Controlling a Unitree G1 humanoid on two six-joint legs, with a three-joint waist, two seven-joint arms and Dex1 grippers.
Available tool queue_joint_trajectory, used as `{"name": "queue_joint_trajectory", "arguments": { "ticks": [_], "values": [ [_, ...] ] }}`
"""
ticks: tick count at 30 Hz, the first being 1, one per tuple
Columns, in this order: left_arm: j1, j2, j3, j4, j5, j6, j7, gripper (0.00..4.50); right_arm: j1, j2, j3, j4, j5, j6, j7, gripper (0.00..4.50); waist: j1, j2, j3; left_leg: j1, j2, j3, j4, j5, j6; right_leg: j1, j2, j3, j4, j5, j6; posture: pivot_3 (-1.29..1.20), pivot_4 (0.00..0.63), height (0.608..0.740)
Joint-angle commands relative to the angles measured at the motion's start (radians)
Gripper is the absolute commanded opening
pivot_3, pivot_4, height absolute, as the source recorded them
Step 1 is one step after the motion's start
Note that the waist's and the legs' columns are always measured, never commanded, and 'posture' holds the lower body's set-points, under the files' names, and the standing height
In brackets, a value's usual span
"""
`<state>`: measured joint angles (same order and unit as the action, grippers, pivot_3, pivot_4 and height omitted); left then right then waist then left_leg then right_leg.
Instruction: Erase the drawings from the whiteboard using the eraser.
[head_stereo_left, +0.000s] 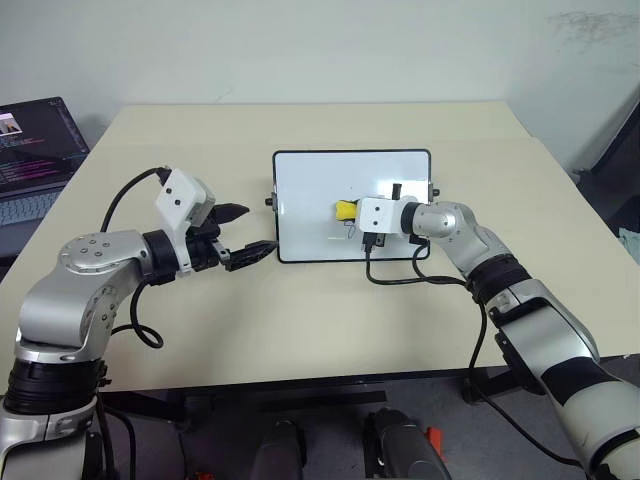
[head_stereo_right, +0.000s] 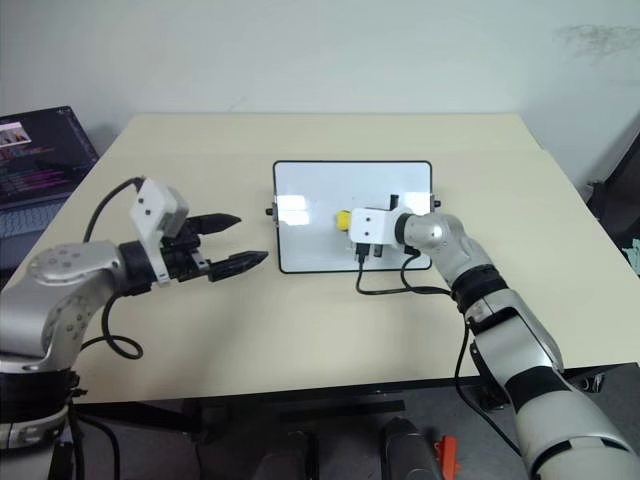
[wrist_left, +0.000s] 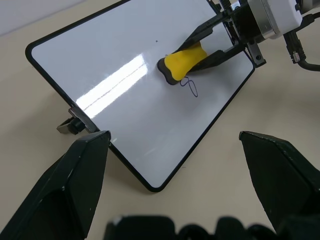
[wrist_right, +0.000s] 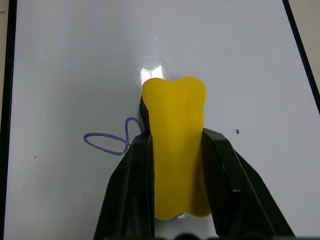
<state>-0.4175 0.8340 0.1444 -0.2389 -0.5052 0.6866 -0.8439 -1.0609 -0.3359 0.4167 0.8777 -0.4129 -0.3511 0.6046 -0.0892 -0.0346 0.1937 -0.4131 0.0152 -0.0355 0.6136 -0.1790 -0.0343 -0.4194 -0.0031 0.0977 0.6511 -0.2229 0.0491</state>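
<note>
Right gripper (wrist_right: 175, 165) around waisted yellow eraser (wrist_right: 176, 145) on glossy whiteboard (wrist_right: 75, 60)

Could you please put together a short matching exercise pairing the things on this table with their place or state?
Things:
1. eraser
2. left tool
3. drawing
4. laptop

States:
A. open, beside the whiteboard
B. at the table's far left edge
C. clamped in the right tool
D. a looped mark beside the eraser

Pairs: 1-C, 2-A, 3-D, 4-B
</note>
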Motion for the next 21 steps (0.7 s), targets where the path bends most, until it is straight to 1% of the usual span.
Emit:
{"name": "queue_joint_trajectory", "arguments": {
  "ticks": [1,6,12,19,21],
  "values": [
    [-0.024,0.004,0.012,-0.011,0.002,-0.023,-0.004,4.50,-0.047,-0.026,-0.010,0.057,-0.039,0.047,-0.060,0.98,0.000,0.000,0.000,0.000,0.000,0.000,0.000,0.000,0.000,0.000,0.000,0.000,0.000,0.000,0.000,0.00,0.150,0.740],
    [-0.028,0.004,0.010,-0.008,0.006,-0.025,-0.005,4.50,-0.124,-0.055,-0.006,0.118,-0.082,0.054,-0.141,0.98,0.000,0.000,0.000,0.000,0.000,0.000,0.000,0.004,-0.001,0.000,0.000,0.000,0.000,0.000,0.000,0.00,0.150,0.740],
    [-0.033,0.005,0.008,-0.003,0.008,-0.026,-0.007,4.50,-0.171,-0.077,-0.007,0.164,-0.101,0.065,-0.186,0.98,0.000,0.000,0.000,0.000,-0.001,0.000,0.000,0.005,0.000,0.000,0.000,0.001,-0.001,0.000,-0.001,0.00,0.150,0.740],
    [-0.037,0.002,0.005,0.002,0.011,-0.030,-0.011,4.50,-0.138,-0.079,-0.006,0.114,-0.082,0.049,-0.133,0.98,0.000,0.000,0.000,-0.001,-0.001,0.000,-0.001,0.005,0.000,0.000,0.000,0.000,0.000,0.000,0.000,0.00,0.150,0.740],
    [-0.037,0.003,0.004,0.002,0.012,-0.030,-0.013,4.50,-0.105,-0.072,-0.002,0.060,-0.069,0.045,-0.093,0.98,0.000,0.000,0.000,-0.001,-0.001,0.000,-0.001,0.005,0.000,0.000,0.000,0.000,0.000,0.000,0.000,0.00,0.150,0.740]
  ]
}}
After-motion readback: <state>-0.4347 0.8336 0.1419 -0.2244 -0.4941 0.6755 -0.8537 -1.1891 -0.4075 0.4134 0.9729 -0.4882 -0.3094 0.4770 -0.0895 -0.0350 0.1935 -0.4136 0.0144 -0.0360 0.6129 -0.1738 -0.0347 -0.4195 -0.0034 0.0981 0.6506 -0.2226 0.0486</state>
